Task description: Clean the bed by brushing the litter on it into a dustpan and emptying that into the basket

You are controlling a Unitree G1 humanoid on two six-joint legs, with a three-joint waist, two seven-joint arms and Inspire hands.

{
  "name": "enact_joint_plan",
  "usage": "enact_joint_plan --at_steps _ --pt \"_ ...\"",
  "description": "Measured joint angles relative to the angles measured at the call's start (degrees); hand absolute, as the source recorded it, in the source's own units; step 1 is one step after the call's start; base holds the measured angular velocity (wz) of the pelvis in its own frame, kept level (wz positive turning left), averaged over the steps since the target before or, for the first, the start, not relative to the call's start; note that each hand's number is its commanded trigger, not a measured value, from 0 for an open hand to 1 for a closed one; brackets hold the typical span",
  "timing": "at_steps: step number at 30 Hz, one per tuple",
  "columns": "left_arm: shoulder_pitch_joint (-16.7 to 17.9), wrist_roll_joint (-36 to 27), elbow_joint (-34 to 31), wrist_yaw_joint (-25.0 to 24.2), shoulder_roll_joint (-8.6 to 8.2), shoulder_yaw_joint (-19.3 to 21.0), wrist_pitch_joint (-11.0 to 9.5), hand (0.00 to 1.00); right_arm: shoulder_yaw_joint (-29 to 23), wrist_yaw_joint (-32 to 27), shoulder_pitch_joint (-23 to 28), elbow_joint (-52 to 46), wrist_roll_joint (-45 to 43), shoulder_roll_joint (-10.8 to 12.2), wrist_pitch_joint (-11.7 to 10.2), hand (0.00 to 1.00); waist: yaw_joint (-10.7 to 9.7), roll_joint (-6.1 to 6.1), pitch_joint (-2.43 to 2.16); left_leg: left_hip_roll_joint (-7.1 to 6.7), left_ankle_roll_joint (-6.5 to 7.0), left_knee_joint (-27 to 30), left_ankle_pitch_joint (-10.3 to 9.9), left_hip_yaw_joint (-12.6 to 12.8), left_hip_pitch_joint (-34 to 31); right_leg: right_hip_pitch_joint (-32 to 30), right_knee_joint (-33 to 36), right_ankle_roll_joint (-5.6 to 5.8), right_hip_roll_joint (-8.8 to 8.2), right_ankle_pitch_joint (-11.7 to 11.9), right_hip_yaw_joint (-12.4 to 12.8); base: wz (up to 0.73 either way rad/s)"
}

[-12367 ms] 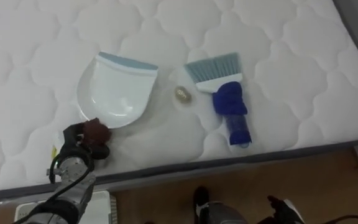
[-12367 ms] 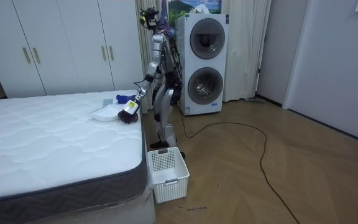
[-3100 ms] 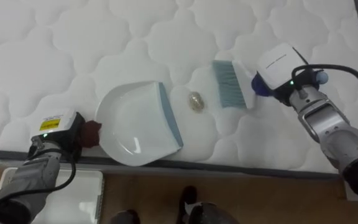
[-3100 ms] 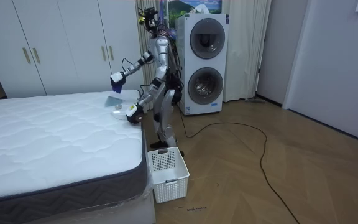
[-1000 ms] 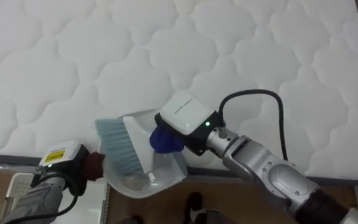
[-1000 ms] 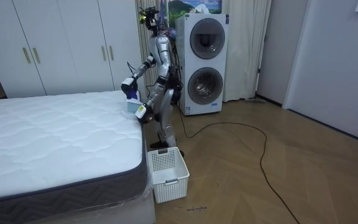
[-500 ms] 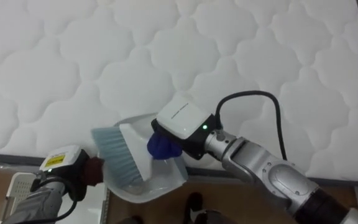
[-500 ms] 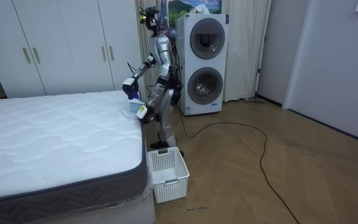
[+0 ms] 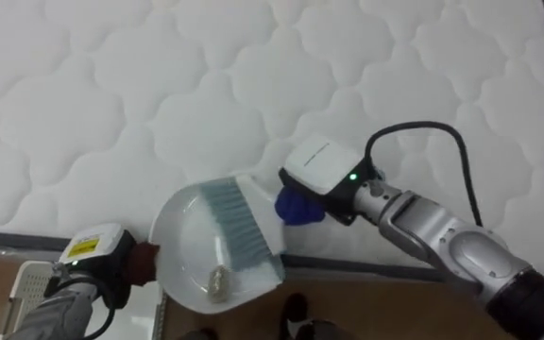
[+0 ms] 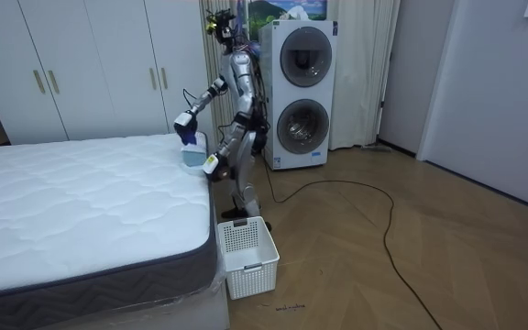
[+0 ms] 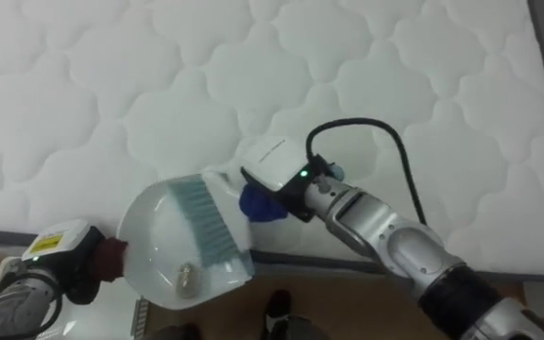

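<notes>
Mattress (image 9: 253, 76); brush (image 9: 239, 222) probably in right hand (image 9: 324, 170)

Soft, even light falls from above on the white mattress (image 9: 159, 85), bright but without glare, so its quilted dimples show only as faint grey shading. At the mattress's near edge the brush (image 9: 239, 222) lays a faint shadow on the pale dustpan (image 9: 182, 250), and the floor (image 9: 357, 304) below that edge lies noticeably darker. In the room view the space around the mattress is evenly bright, with a dull sheen on the wooden floor to the room view's right of it.
</notes>
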Motion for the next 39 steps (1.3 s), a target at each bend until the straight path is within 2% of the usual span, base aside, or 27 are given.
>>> enact_joint_plan --at_steps 2,5,8,10,11,13,15,18,20,21,22,23,25,26,28,31,33,35,37,39 --pt "0.6 0.2 0.0 -0.4 -0.13 1.1 0.0 1.00 -2.1 -0.9 0.4 1.6 0.0 -1.1 -0.1 1.00 -0.1 -0.04 0.01 -0.03 -0.10 -0.6 -0.1 0.2 1.4 1.2 -0.3 0.08 0.03 -0.1 0.1 -0.04" --pt "1.8 0.2 -1.0 -0.4 -0.17 1.7 0.1 1.00 -6.7 -5.6 2.4 6.4 0.6 -1.2 0.4 1.00 0.2 0.14 0.04 -0.19 -0.08 -2.1 -0.1 0.3 4.5 4.3 -1.8 0.38 0.18 -0.1 0.2 -0.01" --pt "4.7 0.4 -6.0 -0.4 -0.23 4.5 0.1 1.00 -11.5 -9.3 6.9 7.6 1.1 -0.6 0.9 1.00 0.0 0.46 0.08 -0.61 -0.07 -3.8 0.0 -0.1 7.6 7.2 -2.1 1.11 0.01 -0.8 0.2 0.15" --pt "5.8 0.5 -10.0 -0.3 -1.00 6.1 0.1 1.00 -16.9 -13.2 11.9 7.9 3.2 -0.2 0.9 1.00 -0.7 1.88 -0.02 -1.40 0.18 -5.1 0.1 -2.2 9.3 9.9 -2.8 2.07 -0.11 -1.6 0.3 0.46" --pt "5.9 0.5 -11.0 -0.3 -1.19 6.1 0.1 1.00 -17.9 -14.0 13.1 7.9 4.1 -0.1 1.1 1.00 -0.7 2.25 -0.06 -1.73 0.21 -5.7 0.3 -2.7 10.0 10.7 -3.3 2.31 -0.13 -1.7 0.4 0.46" --pt "6.9 0.5 -13.3 -0.2 -2.11 6.4 0.4 1.00 -21.2 -15.7 16.5 7.9 6.2 1.2 1.7 1.00 -1.6 3.40 -0.52 -2.19 0.35 -8.4 1.0 -4.2 12.6 13.7 -5.1 2.85 -0.23 -2.0 0.3 0.42" --pt "10.2 0.0 -17.8 -0.2 -3.15 8.0 1.4 1.00 -24.7 -18.6 21.4 6.6 9.9 4.5 2.3 1.00 -2.5 4.44 -1.42 -3.22 0.32 -12.9 2.2 -5.4 16.9 17.5 -7.0 3.65 -0.27 -2.6 0.4 0.43" --pt "13.1 0.1 -23.0 -0.2 -3.72 10.9 1.6 1.00 -25.9 -21.0 24.2 4.6 15.8 6.3 1.9 1.00 -2.9 4.75 -1.66 -3.80 0.01 -16.1 3.1 -6.1 20.5 20.2 -7.2 4.11 -0.05 -4.2 1.9 0.20" --pt "14.8 -0.3 -24.8 -0.1 -5.58 13.5 1.7 1.00 -26.4 -23.0 25.5 4.6 20.9 7.5 1.5 1.00 -2.9 5.00 -1.82 -3.75 -0.19 -17.6 3.8 -6.9 22.8 22.7 -9.0 4.08 0.33 -4.3 1.7 0.17" --pt "16.8 -0.4 -26.3 -0.1 -6.80 14.7 1.7 1.00 -27.0 -24.2 27.0 4.2 23.4 8.5 1.7 1.00 -3.1 5.38 -2.14 -3.48 -0.24 -18.2 3.8 -7.6 24.5 25.1 -10.6 4.12 0.86 -4.4 1.7 0.22" --pt "18.4 -0.7 -27.4 -0.1 -7.79 15.1 1.7 1.00 -27.7 -24.9 28.5 3.3 24.9 9.2 1.8 1.00 -3.1 5.73 -2.37 -3.24 -0.26 -18.9 3.8 -7.9 26.0 26.9 -11.6 4.28 1.20 -4.5 1.6 0.22" --pt "18.9 -0.8 -27.6 -0.1 -8.21 15.1 1.7 1.00 -28.0 -25.3 29.0 3.1 25.5 9.5 1.7 1.00 -3.1 5.85 -2.37 -3.18 -0.31 -19.2 3.9 -8.1 26.6 27.7 -12.1 4.34 1.31 -4.5 1.6 0.17" --pt "19.7 -1.0 -27.6 -0.3 -9.81 15.5 1.8 1.00 -29.1 -26.3 29.2 3.0 28.5 10.8 1.7 0.51 -2.8 6.01 -2.40 -3.07 -0.46 -20.2 4.0 -8.7 28.0 29.3 -12.9 4.50 1.61 -4.9 1.7 0.14" --pt "19.9 -1.0 -27.6 -0.3 -10.23 15.7 1.8 1.00 -29.2 -26.4 29.2 2.9 29.6 11.1 1.7 0.00 -2.7 6.02 -2.40 -3.02 -0.56 -20.4 4.0 -8.8 28.2 29.4 -13.0 4.50 1.68 -4.9 1.7 0.07" --pt "20.4 -1.1 -28.1 -0.4 -12.21 17.7 1.8 1.00 -29.5 -27.4 29.2 2.8 34.2 11.9 1.5 0.00 -2.0 6.02 -2.39 -2.89 -0.68 -20.7 4.1 -10.1 28.3 29.9 -13.1 4.47 1.79 -4.9 1.1 0.14" --pt "21.7 -1.0 -31.7 -0.4 -12.61 18.9 1.5 1.00 -30.2 -28.7 29.2 2.9 39.8 12.8 0.9 0.00 -1.6 5.93 -2.34 -2.95 -0.88 -20.7 4.2 -11.3 28.1 30.4 -13.0 4.58 1.75 -5.3 1.4 0.33" --pt "21.7 -1.1 -31.8 -0.3 -12.59 19.6 1.4 1.00 -30.2 -29.1 29.2 3.0 42.7 13.5 0.9 0.00 -1.3 5.90 -2.25 -3.01 -1.09 -20.6 4.3 -12.3 28.0 31.1 -13.0 4.56 1.68 -5.7 1.0 0.38" --pt "22.0 -1.1 -31.8 -0.4 -12.51 19.8 1.4 1.00 -30.2 -29.6 29.2 3.6 44.9 13.6 0.7 0.00 -1.5 6.09 -2.03 -3.11 -1.21 -19.7 4.4 -13.7 27.3 31.8 -13.0 4.47 1.51 -6.0 -0.4 0.61" --pt "22.0 -1.1 -31.8 -0.6 -12.69 19.5 1.5 1.00 -30.2 -30.9 29.4 6.3 46.5 13.6 0.8 0.00 -2.2 5.82 -1.73 -3.21 -1.42 -17.6 4.5 -13.7 25.3 32.9 -12.7 4.35 0.76 -6.9 -4.4 0.98" --pt "22.0 -1.2 -31.6 -1.4 -13.23 19.5 1.5 1.00 -30.3 -31.4 29.4 8.0 47.3 13.9 1.1 0.00 -2.0 5.74 -1.61 -3.15 -1.77 -16.3 4.7 -13.4 23.6 33.2 -12.5 4.26 0.60 -7.6 -5.4 0.95"
